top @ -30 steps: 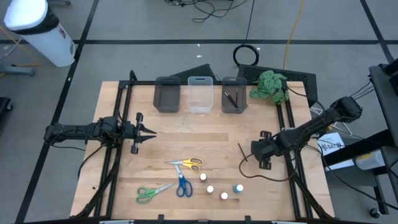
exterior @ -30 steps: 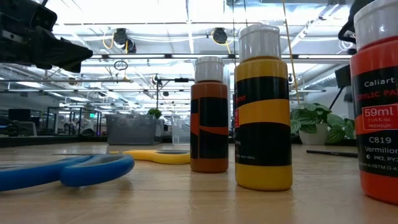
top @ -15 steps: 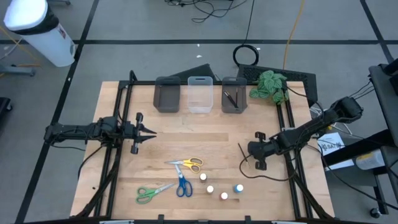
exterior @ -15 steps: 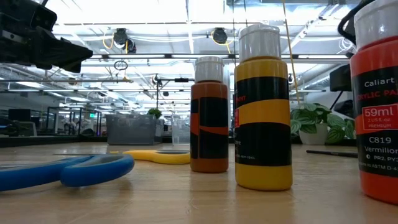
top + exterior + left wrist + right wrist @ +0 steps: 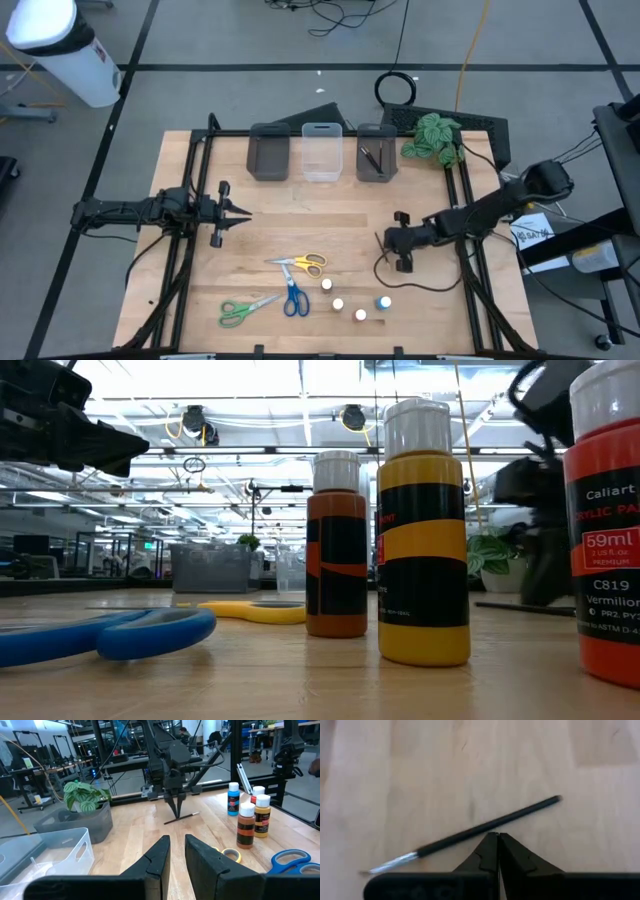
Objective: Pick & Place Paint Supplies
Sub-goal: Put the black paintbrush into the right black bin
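From above, three rectangular bins stood in a row at the far edge of the wooden surface [image 5: 330,215]: a grey bin [image 5: 268,152] at the left, a clear bin [image 5: 322,151] in the middle, and a second grey bin [image 5: 376,153] at the right with a thin dark item inside. A leafy green plant [image 5: 434,138] sat just beside that last bin. Yellow scissors [image 5: 301,264], blue scissors [image 5: 293,296] and green scissors [image 5: 243,309] lay near the front, with small paint bottles [image 5: 355,302] beside them, one blue with a white cap. The right hand [image 5: 385,246] was low over the surface at a thin dark brush [image 5: 384,243]. The left hand [image 5: 238,213] hung over the left side, well apart from the supplies.

At surface level, the bottles showed as smooth cylinders with white caps: an orange-brown bottle [image 5: 337,545], a yellow bottle [image 5: 423,532] and a red bottle [image 5: 604,520]. Blue scissor handles lay at the left, yellow ones behind.

In the left wrist view, the left hand's fingers [image 5: 159,854] stood narrowly apart, holding nothing. Across the surface the right hand pointed down onto the brush, which lay flat on the wood.

In the right wrist view, the right hand's fingers [image 5: 490,851] were pressed together, their tips at the middle of the brush, a slim black stick with pale bristles at one end. Whether the tips pinched it or only touched it could not be told.
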Robot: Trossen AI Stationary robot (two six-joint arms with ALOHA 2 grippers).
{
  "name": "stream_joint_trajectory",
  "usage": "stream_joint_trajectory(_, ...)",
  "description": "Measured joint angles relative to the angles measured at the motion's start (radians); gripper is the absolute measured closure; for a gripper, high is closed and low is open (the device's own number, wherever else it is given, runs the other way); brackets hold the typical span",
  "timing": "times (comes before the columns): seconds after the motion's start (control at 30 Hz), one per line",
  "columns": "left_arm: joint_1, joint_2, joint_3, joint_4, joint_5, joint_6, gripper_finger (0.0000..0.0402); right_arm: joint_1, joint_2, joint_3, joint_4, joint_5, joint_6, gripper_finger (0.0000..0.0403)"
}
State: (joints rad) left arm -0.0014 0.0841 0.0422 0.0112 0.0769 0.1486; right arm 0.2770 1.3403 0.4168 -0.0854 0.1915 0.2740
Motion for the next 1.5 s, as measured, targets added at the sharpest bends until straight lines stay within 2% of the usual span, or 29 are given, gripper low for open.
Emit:
stream_joint_trajectory(0.2,0.000,0.000,0.000,0.000,0.000,0.000,0.0330,-0.096,0.047,-0.003,0.228,0.046,-0.107,0.0402)
stream_joint_trajectory(0.43,0.000,0.000,0.000,0.000,0.000,0.000,0.0330,-0.174,0.039,-0.004,0.413,0.042,-0.211,0.0402)
stream_joint_trajectory(0.57,0.000,0.000,0.000,0.000,0.000,0.000,0.0330,-0.189,0.003,-0.004,0.385,0.042,-0.192,0.0376)
stream_joint_trajectory(0.83,0.000,0.000,0.000,0.000,0.000,0.000,0.0330,-0.191,-0.068,-0.003,0.337,0.039,-0.166,0.0275)
stream_joint_trajectory(1.0,0.000,0.000,0.000,0.000,0.000,0.000,0.0330,-0.193,-0.115,-0.002,0.139,-0.006,-0.168,0.0237)
stream_joint_trajectory(1.13,0.000,0.000,0.000,0.000,0.000,0.000,0.0330,-0.195,-0.114,-0.002,0.083,-0.012,-0.144,0.0230)
stream_joint_trajectory(1.5,0.000,0.000,0.000,0.000,0.000,0.000,0.0330,-0.204,0.059,0.002,0.250,-0.042,-0.213,0.0252)
